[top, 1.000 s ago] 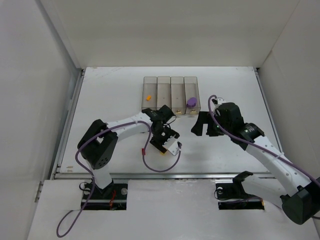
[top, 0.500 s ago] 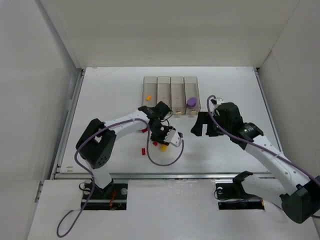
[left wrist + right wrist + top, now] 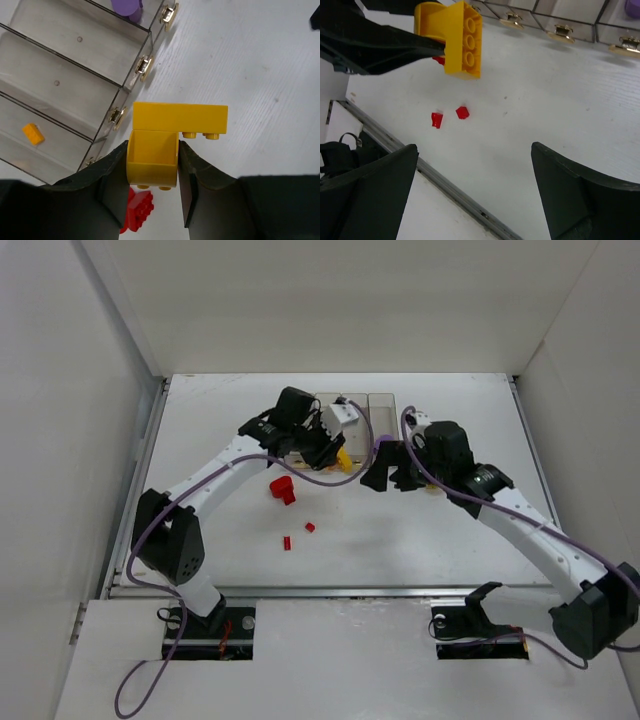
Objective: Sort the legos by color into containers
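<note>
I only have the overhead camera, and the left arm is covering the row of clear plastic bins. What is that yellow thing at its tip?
Observer: The left wrist camera shows the left gripper shut on a yellow lego cluster. It is an L-shaped lump of bricks, held near the latch end of the clear plastic bins.
Operator: Is anything inside the bins?
Observer: Yes. A small yellow-orange brick lies in one end bin, and a purple piece sits in the bin at the opposite end.
Operator: And is the other arm carrying something?
Observer: No. The right wrist camera shows the right gripper open, with nothing between its fingers.
</note>
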{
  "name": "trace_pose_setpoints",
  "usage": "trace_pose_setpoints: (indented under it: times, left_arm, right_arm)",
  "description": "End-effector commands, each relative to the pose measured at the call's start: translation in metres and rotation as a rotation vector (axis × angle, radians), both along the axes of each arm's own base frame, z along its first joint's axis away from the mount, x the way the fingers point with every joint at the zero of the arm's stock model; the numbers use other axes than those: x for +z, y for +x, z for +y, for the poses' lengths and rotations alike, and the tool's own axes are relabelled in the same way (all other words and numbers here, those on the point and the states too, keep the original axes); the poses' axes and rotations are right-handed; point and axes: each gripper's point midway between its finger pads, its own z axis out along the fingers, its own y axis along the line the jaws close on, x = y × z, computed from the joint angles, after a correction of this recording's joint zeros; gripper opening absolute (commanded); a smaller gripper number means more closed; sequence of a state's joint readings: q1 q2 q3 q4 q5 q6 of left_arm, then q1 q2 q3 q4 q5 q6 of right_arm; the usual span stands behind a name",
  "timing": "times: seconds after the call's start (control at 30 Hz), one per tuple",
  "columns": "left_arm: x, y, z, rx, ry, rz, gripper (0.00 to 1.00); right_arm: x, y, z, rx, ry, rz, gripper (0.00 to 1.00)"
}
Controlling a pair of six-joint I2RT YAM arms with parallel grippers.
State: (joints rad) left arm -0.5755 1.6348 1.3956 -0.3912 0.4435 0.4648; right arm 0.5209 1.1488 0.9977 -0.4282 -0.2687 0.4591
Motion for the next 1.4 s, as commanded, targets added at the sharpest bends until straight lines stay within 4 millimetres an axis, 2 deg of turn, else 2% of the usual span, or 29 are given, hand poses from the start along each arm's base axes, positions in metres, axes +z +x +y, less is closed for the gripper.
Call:
trace_pose_setpoints:
  times: [0.0,0.03,0.07,0.1,0.13,0.27,0.4,0.47,0.53,0.67,0.77,0.8,0.83,1.0,1.03,1.13,1.2,1.3,1.37]
  left_arm:
    - [0.037,0.000,-0.010,0.114,-0.105,0.037,0.00]
    - [0.037,-0.002,-0.008,0.133,-0.100,0.055,0.00]
    - [0.044,-0.001,-0.009,0.138,-0.111,0.052,0.00]
    - [0.039,-0.004,-0.012,0.136,-0.102,0.076,0.00]
    - [0.044,-0.003,-0.014,0.143,-0.115,0.074,0.00]
    - [0.048,-0.016,-0.021,0.106,-0.152,0.134,0.00]
    - [0.060,-0.029,-0.028,0.053,-0.214,0.195,0.00]
    - [0.059,-0.035,-0.029,0.027,-0.217,0.210,0.00]
    - [0.057,-0.039,-0.028,0.022,-0.210,0.232,0.00]
    - [0.060,-0.046,-0.029,-0.005,-0.235,0.273,0.00]
    - [0.071,-0.046,-0.030,-0.008,-0.269,0.286,0.00]
    - [0.072,-0.047,-0.031,-0.017,-0.274,0.291,0.00]
    - [0.072,-0.047,-0.031,-0.017,-0.274,0.291,0.00]
    - [0.070,-0.047,-0.031,-0.009,-0.284,0.323,0.00]
    - [0.070,-0.047,-0.031,-0.014,-0.282,0.316,0.00]
    - [0.070,-0.047,-0.031,-0.014,-0.282,0.316,0.00]
    - [0.062,-0.045,-0.027,-0.007,-0.251,0.301,0.00]
    - [0.055,-0.044,-0.018,-0.021,-0.198,0.250,0.00]
    - [0.047,-0.039,-0.004,0.009,-0.173,0.243,0.00]
  right_arm:
    - [0.044,0.024,0.021,-0.003,0.073,-0.119,1.00]
    - [0.031,0.028,0.026,-0.005,0.041,-0.085,1.00]
    - [0.027,0.031,0.030,-0.012,0.025,-0.082,1.00]
    - [0.026,0.034,0.032,-0.005,0.014,-0.087,1.00]
    - [0.017,0.035,0.039,0.020,-0.003,-0.083,1.00]
    - [0.012,0.041,0.048,0.023,-0.021,-0.109,0.96]
    - [0.020,0.046,0.049,0.013,0.002,-0.150,0.92]
    - [0.022,0.052,0.047,-0.013,-0.003,-0.167,0.92]
    - [0.035,0.054,0.045,-0.027,0.010,-0.214,0.90]
    - [0.032,0.058,0.041,-0.036,-0.013,-0.232,0.82]
    - [0.025,0.057,0.045,-0.010,-0.020,-0.218,0.69]
    - [0.025,0.057,0.045,-0.010,-0.020,-0.218,0.60]
    - [0.021,0.056,0.045,-0.010,-0.025,-0.210,0.56]
    - [0.021,0.053,0.047,0.009,-0.016,-0.205,0.44]
    - [0.021,0.053,0.047,0.009,-0.016,-0.205,0.31]
    - [0.023,0.055,0.047,0.000,-0.014,-0.215,0.05]
    - [0.019,0.058,0.041,-0.036,-0.032,-0.202,0.02]
    - [0.008,0.067,0.021,-0.159,-0.101,-0.178,0.00]
    - [0.007,0.071,0.005,-0.242,-0.150,-0.175,0.00]
